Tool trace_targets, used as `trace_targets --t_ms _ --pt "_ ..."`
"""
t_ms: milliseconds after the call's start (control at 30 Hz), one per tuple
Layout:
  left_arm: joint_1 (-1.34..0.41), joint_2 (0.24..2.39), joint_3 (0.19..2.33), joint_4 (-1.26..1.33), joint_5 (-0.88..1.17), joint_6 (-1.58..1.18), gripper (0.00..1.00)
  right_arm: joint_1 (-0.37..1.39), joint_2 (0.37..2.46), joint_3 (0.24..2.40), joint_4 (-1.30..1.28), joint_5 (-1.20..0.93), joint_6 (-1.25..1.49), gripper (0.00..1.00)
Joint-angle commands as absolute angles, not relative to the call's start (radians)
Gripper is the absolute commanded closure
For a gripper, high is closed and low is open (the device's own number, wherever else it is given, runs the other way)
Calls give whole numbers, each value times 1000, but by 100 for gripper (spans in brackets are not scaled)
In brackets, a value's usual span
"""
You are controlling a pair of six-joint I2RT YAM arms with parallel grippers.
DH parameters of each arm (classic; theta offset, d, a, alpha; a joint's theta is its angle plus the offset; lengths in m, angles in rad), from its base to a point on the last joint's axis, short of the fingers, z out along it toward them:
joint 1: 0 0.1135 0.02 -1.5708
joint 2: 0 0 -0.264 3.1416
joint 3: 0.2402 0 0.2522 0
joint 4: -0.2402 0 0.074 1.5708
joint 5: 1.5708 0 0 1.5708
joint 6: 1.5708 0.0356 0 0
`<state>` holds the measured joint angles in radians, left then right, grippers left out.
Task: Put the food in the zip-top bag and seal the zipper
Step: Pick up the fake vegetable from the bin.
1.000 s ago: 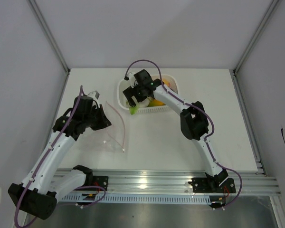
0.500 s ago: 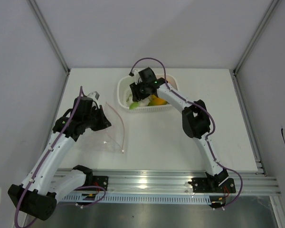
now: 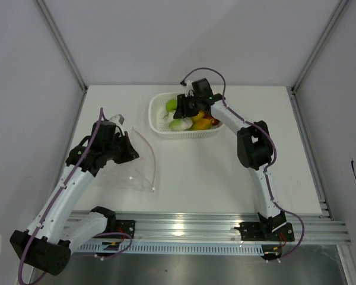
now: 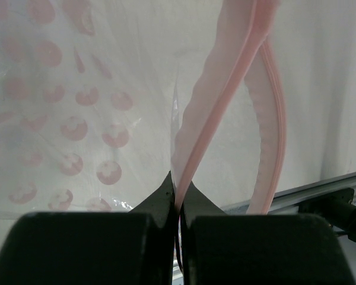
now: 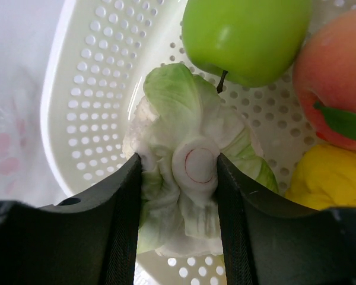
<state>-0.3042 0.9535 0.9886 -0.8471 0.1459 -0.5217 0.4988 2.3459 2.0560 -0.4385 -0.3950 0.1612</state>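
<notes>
Far left: left gripper (image 4: 178,190) fully closed, pinching one lip of the zip-top bag (image 3: 139,166) right at the zipper (image 4: 204,119). Bag lies on the table (image 3: 202,172) in front of the left arm, well apart from the food.

Bag: clear, crinkly, faint pink dots printed on the film. Zipper is a thin pink-red strip. In the left wrist view its two tracks stand apart and bow away from each other, so the mouth is open, not sealed. No food visible inside the bag in either view that shows it.

Centre, far side of table: white perforated basket (image 5: 89,71), holding all the food I can see.

Right gripper (image 5: 178,163) is down in the basket, half closed, one finger pressed against each flank of the leafy vegetable (image 5: 178,107). It has hold of it. Whether the piece is lifted off the basket floor, cannot tell.

Leafy vegetable: white body, pale green crumpled leaves, round stalk end facing the wrist camera. Looks soft.

Beyond it, green apple (image 5: 246,35), glossy, touching the leaves. To the right, peach (image 5: 338,89) with a green leaf; below that a yellow fruit (image 5: 326,178).

Judgement: early stage. First piece gripped, none bagged. Left to do: carry every piece across to the open mouth, then close the zipper.
</notes>
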Motion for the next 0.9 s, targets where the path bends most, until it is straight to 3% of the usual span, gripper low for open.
trace_targets --t_ms 0,400,867 --pt "-291 963 1022 -834 172 -509 100 465 2211 2013 -287 -517 281 100" --pt "-279 1060 1094 -808 245 -528 99 391 2102 1876 76 -776 658 100" --pt "-270 1144 1143 -750 273 -529 99 454 1533 1288 403 -739 1197 100"
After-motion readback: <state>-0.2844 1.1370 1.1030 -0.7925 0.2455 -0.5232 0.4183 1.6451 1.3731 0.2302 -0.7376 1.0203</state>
